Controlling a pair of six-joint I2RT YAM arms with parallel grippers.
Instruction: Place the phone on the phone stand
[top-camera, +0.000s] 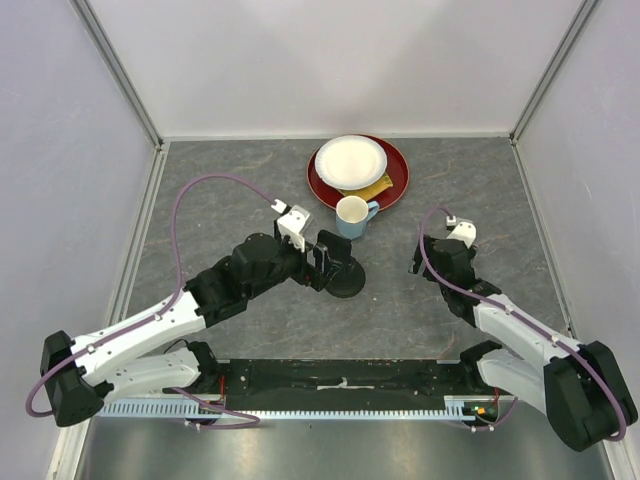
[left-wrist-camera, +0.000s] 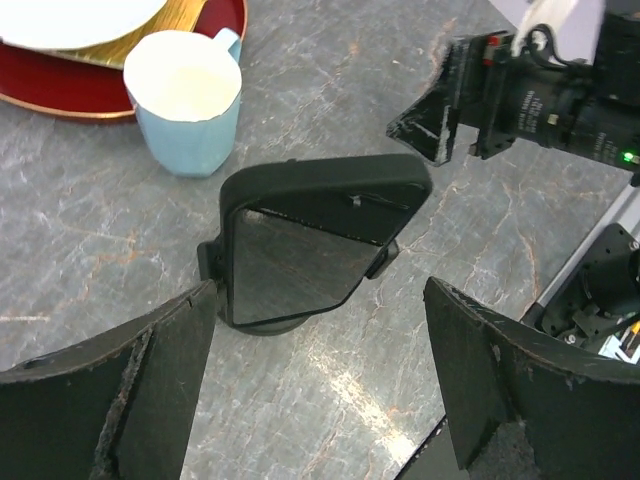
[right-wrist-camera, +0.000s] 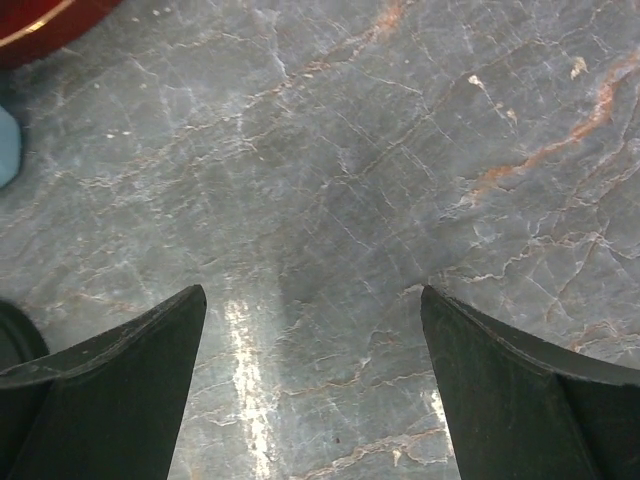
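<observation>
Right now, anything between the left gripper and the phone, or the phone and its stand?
Nothing visible. The phone already leans on the phone stand, and the left gripper is open right at it, with no object in between. The blue mug stands beyond the stand, apart from it.

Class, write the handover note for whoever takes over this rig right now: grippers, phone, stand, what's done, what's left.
Left gripper: open, fingers just short of the phone, not gripping it.
Right gripper: open, empty, over the table.
The phone leans on the phone stand, near the blue mug.
Done: phone looks seated on the stand.
Left: back the left arm away without nudging it.
</observation>
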